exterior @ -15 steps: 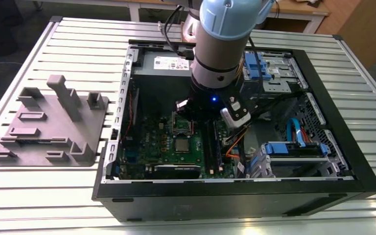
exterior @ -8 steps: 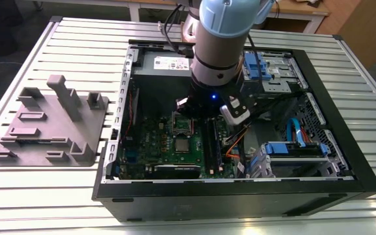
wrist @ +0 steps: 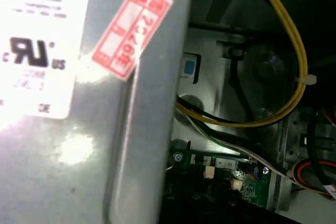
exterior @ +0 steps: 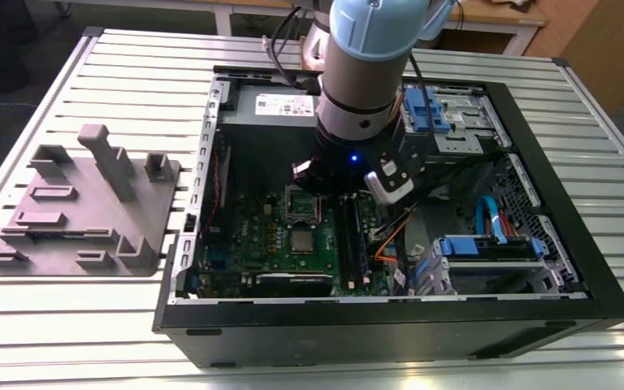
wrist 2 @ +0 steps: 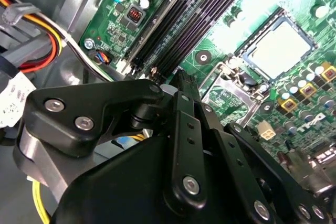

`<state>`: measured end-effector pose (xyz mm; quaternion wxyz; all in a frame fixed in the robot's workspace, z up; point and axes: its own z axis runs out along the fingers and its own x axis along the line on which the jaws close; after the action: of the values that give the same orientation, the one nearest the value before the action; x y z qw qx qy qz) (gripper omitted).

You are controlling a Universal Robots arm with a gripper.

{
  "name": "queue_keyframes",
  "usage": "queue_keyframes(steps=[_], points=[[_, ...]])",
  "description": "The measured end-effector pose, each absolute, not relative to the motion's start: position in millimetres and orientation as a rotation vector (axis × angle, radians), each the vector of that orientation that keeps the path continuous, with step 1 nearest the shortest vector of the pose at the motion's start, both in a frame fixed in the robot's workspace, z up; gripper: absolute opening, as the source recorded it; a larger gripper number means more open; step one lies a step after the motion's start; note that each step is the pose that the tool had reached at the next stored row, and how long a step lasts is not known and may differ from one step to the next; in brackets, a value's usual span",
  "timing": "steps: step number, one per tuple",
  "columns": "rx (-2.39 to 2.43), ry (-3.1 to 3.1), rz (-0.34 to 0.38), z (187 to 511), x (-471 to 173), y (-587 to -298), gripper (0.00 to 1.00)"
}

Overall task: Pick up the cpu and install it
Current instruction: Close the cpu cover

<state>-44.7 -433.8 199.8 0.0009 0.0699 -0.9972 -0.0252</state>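
Exterior view: open case (exterior: 399,313) lying on a slatted tabletop (exterior: 95,325), centre of the frame. Grey fixture (exterior: 84,203) at the exterior view's left, on the tabletop just beside the case. Reaching down from top centre into the case, the arm (exterior: 361,73), with the tool (exterior: 323,188) low over the green board (exterior: 257,231). Flat on the board, silvery top up, just below the tool in the frame and apart from it: the cpu (exterior: 305,241).

Second wrist view: dark tool (wrist 2: 178,80) in the foreground, cpu (wrist 2: 281,51) beyond it near the memory slots (wrist 2: 210,9), untouched. Released or clenched: clenched, on nothing.

First wrist view: grey metal wall (wrist: 142,145) with a red sticker (wrist: 131,30), yellow cable (wrist: 299,43) beside it.
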Motion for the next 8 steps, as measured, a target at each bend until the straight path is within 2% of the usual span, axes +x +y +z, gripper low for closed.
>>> queue_keyframes(steps=[8], points=[[0.343, -3.121, -0.079, 199.2, -44.8, -432.9, 0.10]])
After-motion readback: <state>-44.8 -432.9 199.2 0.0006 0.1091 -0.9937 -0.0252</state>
